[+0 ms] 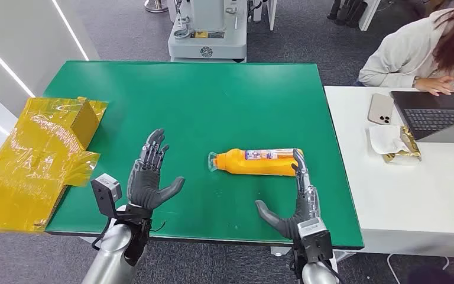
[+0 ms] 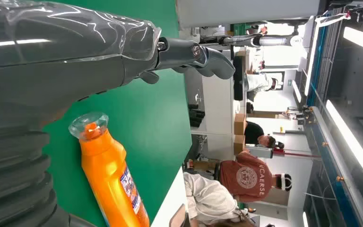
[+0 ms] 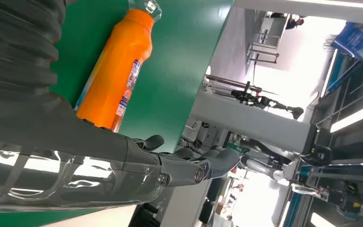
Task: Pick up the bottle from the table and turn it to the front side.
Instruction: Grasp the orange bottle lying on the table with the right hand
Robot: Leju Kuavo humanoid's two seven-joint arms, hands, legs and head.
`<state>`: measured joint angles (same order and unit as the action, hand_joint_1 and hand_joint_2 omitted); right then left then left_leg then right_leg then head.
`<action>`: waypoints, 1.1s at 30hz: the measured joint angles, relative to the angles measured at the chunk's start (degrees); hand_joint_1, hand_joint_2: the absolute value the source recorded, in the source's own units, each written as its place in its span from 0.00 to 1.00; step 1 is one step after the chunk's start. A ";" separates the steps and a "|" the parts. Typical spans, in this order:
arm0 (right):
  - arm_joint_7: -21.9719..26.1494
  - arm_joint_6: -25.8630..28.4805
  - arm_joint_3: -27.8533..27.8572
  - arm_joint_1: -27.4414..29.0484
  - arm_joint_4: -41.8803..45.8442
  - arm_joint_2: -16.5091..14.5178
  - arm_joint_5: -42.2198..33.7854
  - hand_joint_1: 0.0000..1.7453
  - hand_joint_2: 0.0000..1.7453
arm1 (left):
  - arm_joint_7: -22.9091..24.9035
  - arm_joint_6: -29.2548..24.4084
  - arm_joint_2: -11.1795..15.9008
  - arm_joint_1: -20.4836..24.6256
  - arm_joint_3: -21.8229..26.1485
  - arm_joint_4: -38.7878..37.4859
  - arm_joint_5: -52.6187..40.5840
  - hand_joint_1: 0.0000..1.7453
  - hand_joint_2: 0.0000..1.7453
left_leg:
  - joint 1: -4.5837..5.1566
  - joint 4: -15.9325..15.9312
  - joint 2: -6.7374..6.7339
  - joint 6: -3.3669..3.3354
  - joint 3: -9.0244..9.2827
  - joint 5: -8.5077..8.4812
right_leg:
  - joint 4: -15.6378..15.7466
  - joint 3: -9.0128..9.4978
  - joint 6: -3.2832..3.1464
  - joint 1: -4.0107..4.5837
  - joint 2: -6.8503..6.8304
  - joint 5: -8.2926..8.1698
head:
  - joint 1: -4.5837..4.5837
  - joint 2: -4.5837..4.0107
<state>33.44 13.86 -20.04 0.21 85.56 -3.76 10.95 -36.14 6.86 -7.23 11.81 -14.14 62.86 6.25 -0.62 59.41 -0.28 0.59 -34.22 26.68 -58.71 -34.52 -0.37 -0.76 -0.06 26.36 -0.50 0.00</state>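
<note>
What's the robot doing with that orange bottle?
Nothing is picked up yet. The orange bottle lies on its side on the green table, its clear cap pointing toward the robot's left. The right hand is open well above the table, fingertips clear of the bottle. The left hand is open too, apart from the cap. A person sits at a laptop on the white table beside it.

1. The orange bottle is lying on its side on the green worktop, right of centre and toward the near edge.
2. Its clear cap is pointing left and its base right.
3. A white and blue label is showing on its upper side.
</note>
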 joint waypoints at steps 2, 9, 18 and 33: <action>0.01 0.05 0.15 0.22 0.09 0.00 0.00 0.00 1.00 | 0.00 0.02 0.00 0.10 -0.01 -0.12 0.00 0.00 1.00 | 0.00 0.00 -0.01 0.00 0.00 0.00 | 0.00 0.00 0.00 0.00 0.00 0.00 | 0.01 0.00; 0.05 0.11 0.71 1.07 0.53 0.02 0.00 0.00 1.00 | -0.02 0.15 0.00 0.53 -0.03 -0.85 0.04 0.00 1.00 | 0.00 0.00 -0.01 0.00 0.01 0.00 | 0.00 0.01 0.00 0.00 0.01 -0.01 | 0.02 0.00; 0.36 1.18 1.00 2.00 1.30 0.11 0.17 0.00 1.00 | -1.16 0.67 0.22 1.30 -0.07 -1.87 1.28 0.00 1.00 | 0.00 -0.01 -0.01 0.00 0.00 0.00 | 0.00 0.01 0.00 0.00 0.01 0.00 | 0.02 0.00; -4.77 6.49 1.87 -5.57 -0.66 1.26 13.53 0.00 1.00 | -1.08 0.17 -0.10 2.28 -0.07 -2.64 0.57 0.00 1.00 | 0.00 0.02 -0.01 0.00 0.01 -0.01 | 0.00 0.01 0.00 0.00 0.01 -0.04 | 0.01 0.00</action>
<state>28.67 20.35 -18.17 -5.36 84.90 -2.50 24.48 -37.22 7.03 -7.34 14.09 -14.21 60.22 6.82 -0.62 59.42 -0.28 0.59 -34.21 26.67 -58.71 -34.51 -0.37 -0.77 -0.05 26.31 -0.49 0.00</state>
